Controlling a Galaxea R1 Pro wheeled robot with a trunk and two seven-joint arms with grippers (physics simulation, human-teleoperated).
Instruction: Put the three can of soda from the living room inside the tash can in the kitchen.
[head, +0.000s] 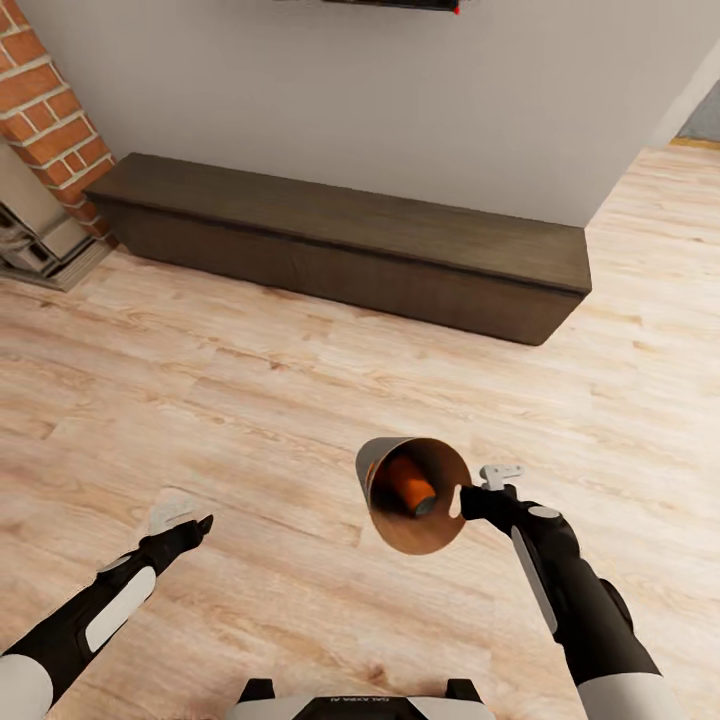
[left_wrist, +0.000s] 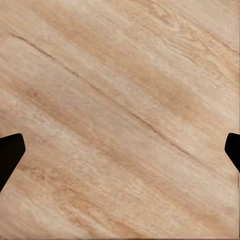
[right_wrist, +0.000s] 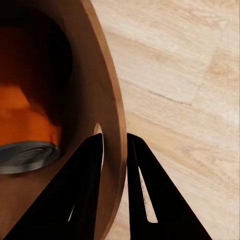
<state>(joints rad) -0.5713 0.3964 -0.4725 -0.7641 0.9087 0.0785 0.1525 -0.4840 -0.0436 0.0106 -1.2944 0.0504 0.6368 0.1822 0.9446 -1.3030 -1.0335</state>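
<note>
**Bin with one orange can carried over the wooden floor**

The tash can (head: 413, 495) hung in the air at about 5 o'clock from the middle of the head view, tilted so that its copper-brown mouth faced the camera. Inside it lay one orange can of soda (head: 409, 483), on its side against the lower wall; I could not see other cans. The right gripper (head: 470, 497) held the bin by its rim at 3 o'clock: in the right wrist view the two black fingers (right_wrist: 85, 195) were pinched on the wall (right_wrist: 112, 125), one inside and one outside, next to the handle hole. I judge this rim hold was chosen so the bin could travel as a container, and the tilt kept the can resting deep inside.

The left gripper (head: 185, 522), at 7 o'clock, was spread wide and carried nothing, above bare planks.

Below was a light wood plank floor (head: 250, 400). At 12 o'clock a long dark low bench (head: 340, 240) stood against a grey wall (head: 400, 90), and a brick chimney (head: 45, 100) rose at 10 o'clock.
</note>
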